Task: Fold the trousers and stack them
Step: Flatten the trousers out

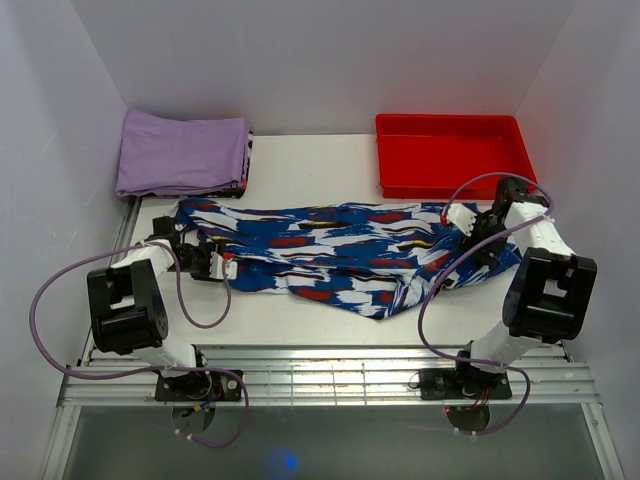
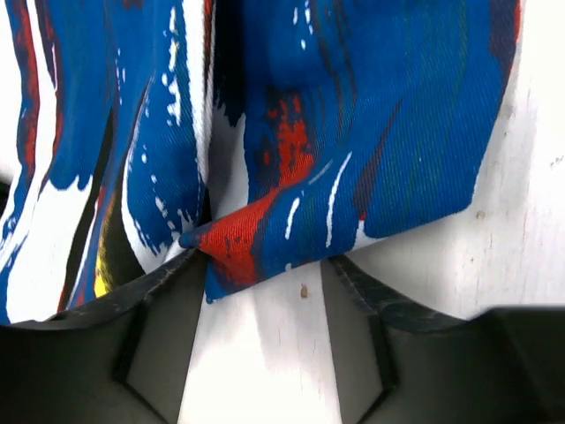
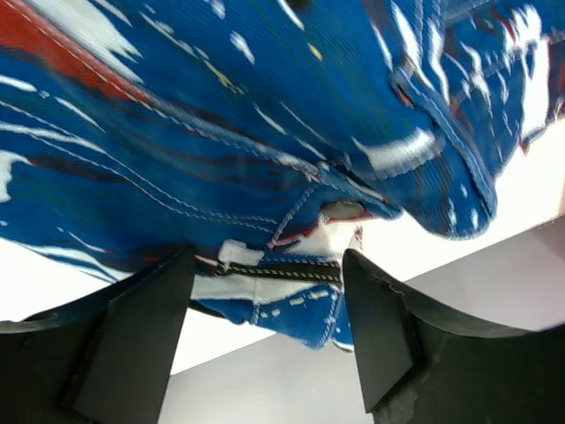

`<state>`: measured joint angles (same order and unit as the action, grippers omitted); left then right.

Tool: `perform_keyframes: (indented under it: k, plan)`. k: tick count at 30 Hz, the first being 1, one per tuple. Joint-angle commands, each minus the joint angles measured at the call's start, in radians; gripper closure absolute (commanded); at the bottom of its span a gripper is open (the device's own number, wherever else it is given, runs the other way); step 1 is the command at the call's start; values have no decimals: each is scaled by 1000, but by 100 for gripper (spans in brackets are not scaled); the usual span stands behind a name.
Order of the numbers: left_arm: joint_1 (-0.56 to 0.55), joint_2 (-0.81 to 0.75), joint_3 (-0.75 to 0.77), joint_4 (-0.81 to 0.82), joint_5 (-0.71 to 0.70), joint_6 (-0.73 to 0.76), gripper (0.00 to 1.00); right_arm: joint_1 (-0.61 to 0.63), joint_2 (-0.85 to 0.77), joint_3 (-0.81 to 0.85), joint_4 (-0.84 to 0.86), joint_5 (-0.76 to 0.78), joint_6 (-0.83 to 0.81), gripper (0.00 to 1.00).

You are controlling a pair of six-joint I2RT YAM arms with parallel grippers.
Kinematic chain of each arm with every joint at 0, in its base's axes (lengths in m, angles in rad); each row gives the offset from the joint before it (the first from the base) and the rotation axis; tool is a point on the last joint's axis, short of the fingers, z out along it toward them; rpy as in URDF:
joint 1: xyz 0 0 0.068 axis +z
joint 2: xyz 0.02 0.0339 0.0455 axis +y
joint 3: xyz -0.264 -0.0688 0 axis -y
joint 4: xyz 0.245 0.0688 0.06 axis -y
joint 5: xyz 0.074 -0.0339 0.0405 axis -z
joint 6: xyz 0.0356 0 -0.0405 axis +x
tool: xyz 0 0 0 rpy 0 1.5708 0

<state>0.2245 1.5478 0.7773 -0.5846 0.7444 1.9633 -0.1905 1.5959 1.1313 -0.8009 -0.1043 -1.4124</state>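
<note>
Low over the desk (image 1: 300, 320) near its left edge: left gripper (image 1: 226, 268), released, jaws apart, one fingertip (image 2: 177, 261) touching a red-and-blue corner of the trousers (image 1: 340, 255); bare white top between the fingers.

Spread across the middle of the desk from left edge to right edge: the trousers, rumpled, with a fold hanging toward the near edge right of centre.

Slightly farther back by the right edge: right gripper (image 1: 458, 218), jaws wide, waistband and zip lying between the fingers (image 3: 146, 309), no squeeze visible.

At the far left corner: folded lilac cloth (image 1: 180, 152). At the far right corner: red tray (image 1: 450, 155).
</note>
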Motion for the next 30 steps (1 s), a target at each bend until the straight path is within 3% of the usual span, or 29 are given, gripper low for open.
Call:
perform_keyframes:
  k: [1, 5, 6, 7, 8, 12, 15, 17, 26, 30]
  plan:
    - [-31, -15, -33, 3, -14, 183, 42, -52, -53, 77, 6, -27, 30, 26]
    - [-31, -40, -44, 0, -4, 108, 70, -192, -36, 315, -158, -165, 98, 18]
    - [-31, -46, -49, -1, -7, 102, 73, -217, -21, 343, -181, -187, 108, 1]
    - [-33, -51, -53, -4, -8, 97, 77, -239, -14, 370, -208, -193, 116, 9]
    - [-33, -64, -58, -20, -11, 94, 84, -286, -10, 374, -210, -201, 118, 10]
    - [-33, -95, -67, -53, -23, 72, 98, -363, 62, 349, -201, -212, 113, 10]
    - [-33, -114, -55, -81, -23, 48, 100, -395, 142, 363, -244, -248, 98, 10]
    - [-31, -115, 9, -135, -11, 16, 100, -426, 182, 316, -235, -334, -55, 10]
    - [-33, -114, 50, -173, -45, 0, 100, -409, 252, 245, -18, -370, -154, 10]
    - [-33, -112, 76, -213, -43, -4, 100, -399, 300, 284, -142, -409, -224, 9]
